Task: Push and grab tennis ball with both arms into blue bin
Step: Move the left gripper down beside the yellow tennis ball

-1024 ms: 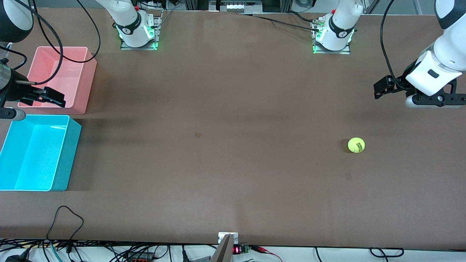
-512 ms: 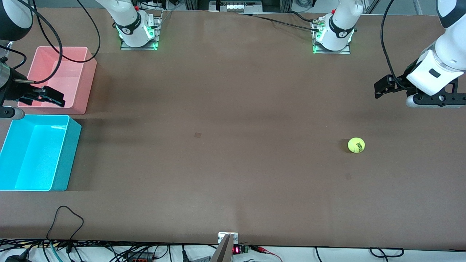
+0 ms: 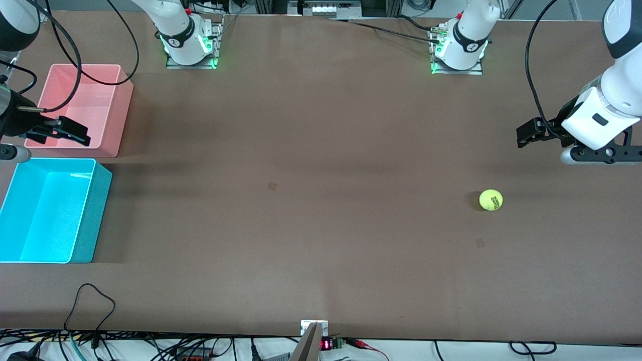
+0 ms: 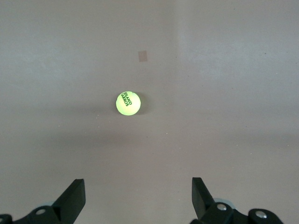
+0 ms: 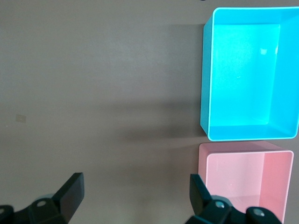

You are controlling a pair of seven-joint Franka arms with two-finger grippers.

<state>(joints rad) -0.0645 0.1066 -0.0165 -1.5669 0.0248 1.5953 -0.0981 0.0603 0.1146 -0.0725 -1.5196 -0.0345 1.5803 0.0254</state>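
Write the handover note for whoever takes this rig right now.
Left hand: open, empty, up in the air at the left arm's end of the table, tennis ball in its wrist view.
Right hand: open, empty, up by the pink bin.
Tennis ball: on the table, untouched. Blue bin: empty, at the right arm's end, nearer the front camera than the pink bin.
Done: nothing.
Left: push the ball across, grab it, drop it in the blue bin.

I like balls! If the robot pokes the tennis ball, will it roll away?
Probably, yes: the tennis ball is round and lies free on the flat table. Its fuzzy skin likely keeps it from slipping when pinched. The left gripper, open, hangs above it.
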